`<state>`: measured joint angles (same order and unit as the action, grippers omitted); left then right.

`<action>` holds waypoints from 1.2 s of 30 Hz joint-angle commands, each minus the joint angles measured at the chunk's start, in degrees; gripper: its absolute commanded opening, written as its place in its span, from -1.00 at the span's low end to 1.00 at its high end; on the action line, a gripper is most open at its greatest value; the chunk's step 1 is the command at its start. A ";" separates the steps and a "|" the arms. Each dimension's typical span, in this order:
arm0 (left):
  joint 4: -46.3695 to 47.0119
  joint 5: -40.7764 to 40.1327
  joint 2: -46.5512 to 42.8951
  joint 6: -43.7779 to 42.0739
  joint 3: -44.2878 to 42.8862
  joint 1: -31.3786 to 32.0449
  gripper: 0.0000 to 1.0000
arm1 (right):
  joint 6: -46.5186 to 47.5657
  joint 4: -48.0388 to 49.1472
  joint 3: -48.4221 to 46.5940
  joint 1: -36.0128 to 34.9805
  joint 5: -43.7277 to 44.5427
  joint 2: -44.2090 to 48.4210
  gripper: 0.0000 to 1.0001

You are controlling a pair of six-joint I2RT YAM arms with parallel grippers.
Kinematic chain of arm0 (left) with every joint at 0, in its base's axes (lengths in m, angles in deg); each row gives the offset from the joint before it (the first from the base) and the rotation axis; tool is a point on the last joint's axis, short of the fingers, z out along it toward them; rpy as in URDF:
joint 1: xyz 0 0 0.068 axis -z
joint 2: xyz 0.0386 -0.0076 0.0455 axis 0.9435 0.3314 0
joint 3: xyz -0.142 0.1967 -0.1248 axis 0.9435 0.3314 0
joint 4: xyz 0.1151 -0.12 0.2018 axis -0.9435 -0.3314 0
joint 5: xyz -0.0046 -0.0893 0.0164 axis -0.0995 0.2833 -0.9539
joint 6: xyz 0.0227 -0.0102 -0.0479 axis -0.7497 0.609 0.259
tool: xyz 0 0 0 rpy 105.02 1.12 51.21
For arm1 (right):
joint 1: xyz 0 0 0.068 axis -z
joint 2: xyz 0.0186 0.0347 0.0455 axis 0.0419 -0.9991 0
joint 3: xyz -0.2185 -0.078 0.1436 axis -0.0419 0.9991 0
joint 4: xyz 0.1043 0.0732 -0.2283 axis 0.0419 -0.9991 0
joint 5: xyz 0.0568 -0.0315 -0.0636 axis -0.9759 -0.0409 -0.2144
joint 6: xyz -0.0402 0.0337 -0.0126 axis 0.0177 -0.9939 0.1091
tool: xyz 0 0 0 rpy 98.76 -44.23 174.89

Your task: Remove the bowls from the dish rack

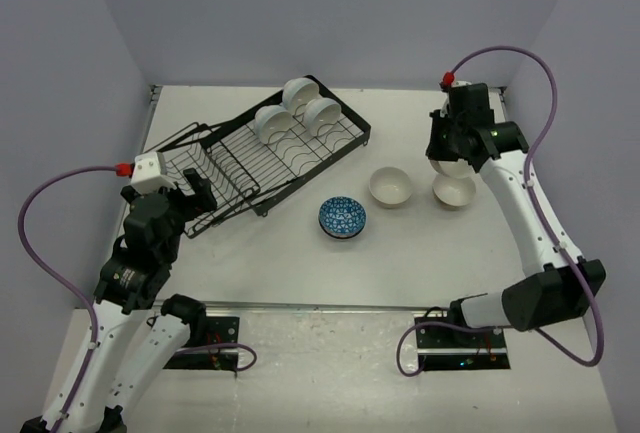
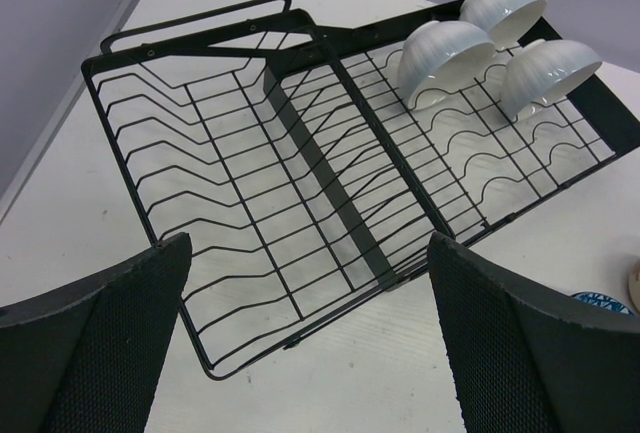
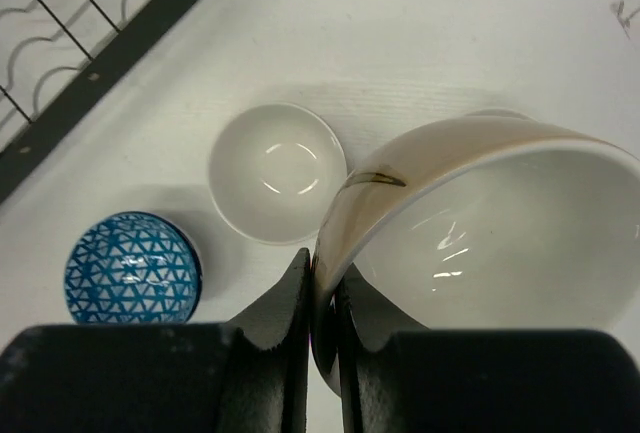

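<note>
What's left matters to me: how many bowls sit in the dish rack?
3, all white, at the far end of the dish rack: far bowl, left bowl, right bowl. None looks hidden.

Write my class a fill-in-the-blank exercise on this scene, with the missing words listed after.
1. The rack holds ___ white bowls.
2. The right gripper pinches the tan bowl by its ___.
3. The left gripper hovers with jaws wide ___.
4. The patterned bowl on the table is ___ and white.
Missing words: three; rim; open; blue.
</note>
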<state>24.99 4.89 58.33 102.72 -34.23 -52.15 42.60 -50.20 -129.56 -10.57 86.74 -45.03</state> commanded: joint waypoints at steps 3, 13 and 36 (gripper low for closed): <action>2.39 1.21 0.02 -0.94 0.21 -0.04 1.00 | 3.78 -6.74 -7.12 -0.21 4.73 -6.20 -1.00; 2.57 2.09 0.46 -1.12 0.39 -0.04 1.00 | 8.61 -15.10 -13.99 4.09 7.13 -18.78 -1.00; 2.65 2.53 -0.07 -1.21 0.30 0.74 1.00 | 3.61 -10.19 -3.62 6.38 12.48 -21.78 -1.00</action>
<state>25.04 7.21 58.88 102.70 -34.03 -52.04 47.65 -63.03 -133.01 -4.23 95.16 -67.96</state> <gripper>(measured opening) 0.997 0.118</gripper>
